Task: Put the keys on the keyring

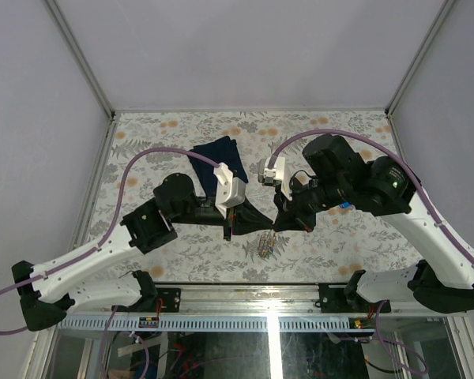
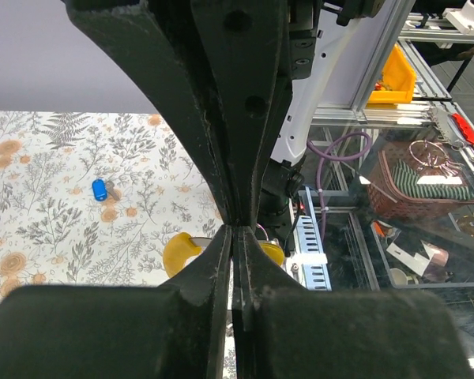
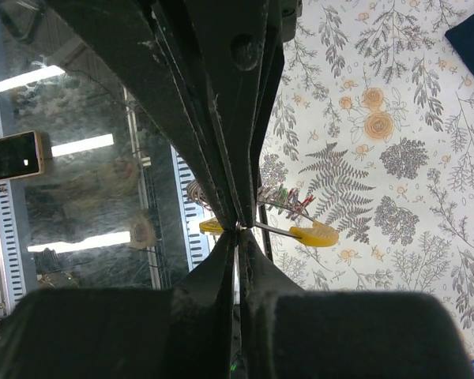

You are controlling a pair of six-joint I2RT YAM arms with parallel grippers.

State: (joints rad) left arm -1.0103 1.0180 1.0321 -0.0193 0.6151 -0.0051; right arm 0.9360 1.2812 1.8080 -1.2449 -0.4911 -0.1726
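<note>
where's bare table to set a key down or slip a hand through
Bare table: far left, between the left wall and the navy cloth, and near right, between the right arm and the front rail. Crowded: the middle, where the left gripper and right gripper, both shut, meet at the keys.

The counter (image 1: 142, 130) has a smooth, matt covering printed with grey ferns and orange flowers. The dark navy folded cloth (image 1: 217, 154) is soft, dull fabric. The left end effector (image 2: 235, 229) and right end effector (image 3: 238, 225) are black matt plastic, faintly grainy and scuffed along the edges. The yellow-tagged key (image 3: 316, 234) pairs smooth, slightly glossy plastic with a thin bright metal shank, and the small blue key tag (image 2: 99, 189) looks like shiny plastic
</note>
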